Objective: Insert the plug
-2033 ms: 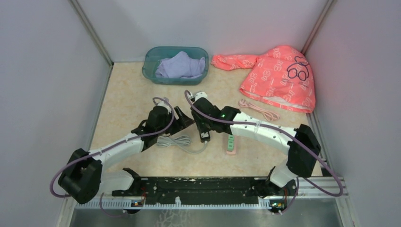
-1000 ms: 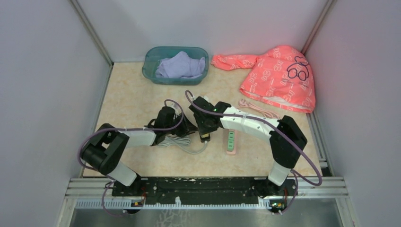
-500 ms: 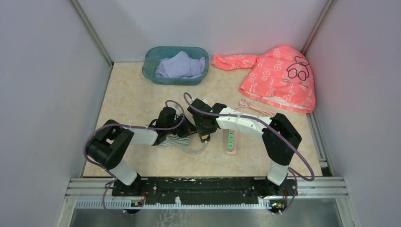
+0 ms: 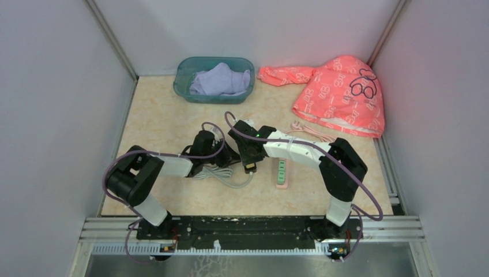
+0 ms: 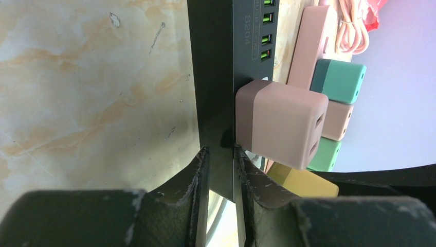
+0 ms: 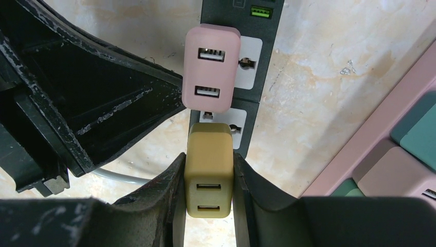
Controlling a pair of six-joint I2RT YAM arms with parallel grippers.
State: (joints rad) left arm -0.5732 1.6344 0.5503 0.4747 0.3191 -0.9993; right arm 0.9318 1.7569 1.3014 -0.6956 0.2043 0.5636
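Left jaws: clamped on strip [image 5: 213,77]
Right jaws: clamped on yellow plug [image 6: 208,170]
Pink plug [image 6: 212,67]: in strip, just beside yellow plug

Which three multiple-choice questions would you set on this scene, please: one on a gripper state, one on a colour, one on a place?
1. The left gripper is: A open; B shut on the edge of the black power strip; C shut on nothing.
2. The charger in the right gripper is: A yellow; B teal; C white.
3. The pink charger is: A in the left gripper; B in the right gripper; C plugged into the black power strip.
Answers: 1 B, its fingers pinch that edge; 2 A, the yellow charger sits between its fingers; 3 C, it stands on the strip.
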